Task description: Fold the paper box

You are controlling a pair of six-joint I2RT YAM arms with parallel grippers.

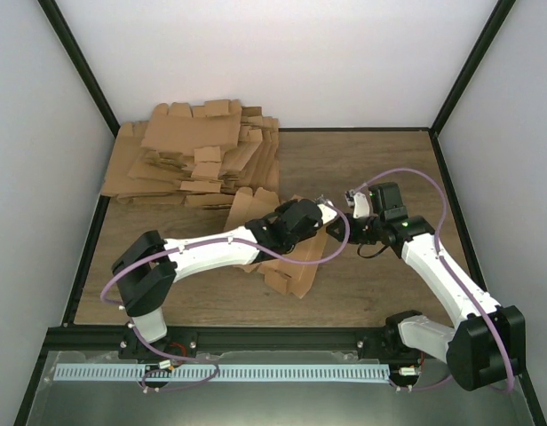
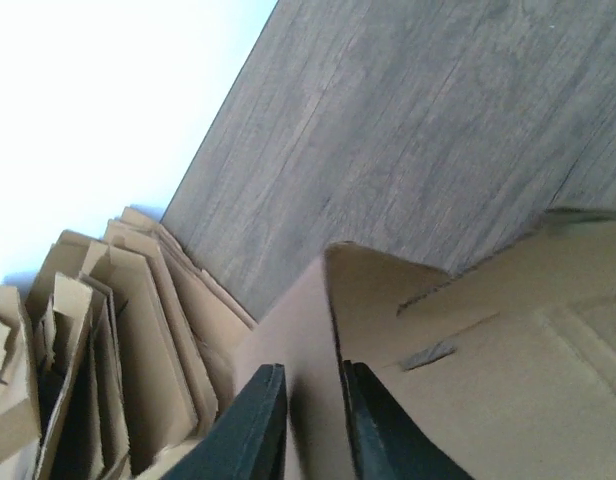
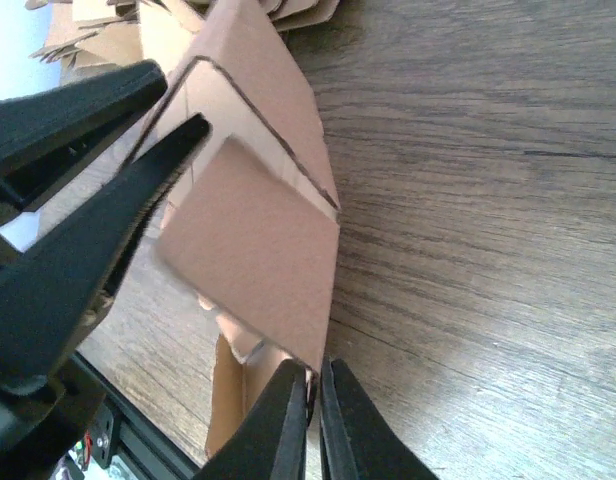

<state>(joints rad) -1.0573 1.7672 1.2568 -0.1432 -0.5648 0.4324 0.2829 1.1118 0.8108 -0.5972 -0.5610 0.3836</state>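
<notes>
The paper box [image 1: 296,271] is a brown cardboard carton, partly raised, at the middle of the wooden table. My left gripper [image 1: 322,222] reaches over it from the left. In the left wrist view the left gripper [image 2: 310,368] has one upright wall of the paper box [image 2: 508,350] between its narrow jaws. My right gripper [image 1: 352,224] meets the box from the right. In the right wrist view the right gripper [image 3: 310,365] is shut on the lower corner of a flap of the paper box [image 3: 258,240]. The left arm's black fingers [image 3: 138,190] straddle the box's upper edge there.
A big pile of flat brown cardboard blanks [image 1: 198,151] lies at the back left, close behind the box, and shows as stacked sheets [image 2: 108,330] in the left wrist view. White walls enclose the table [image 1: 371,160]. A black rail [image 1: 273,337] runs along the near edge.
</notes>
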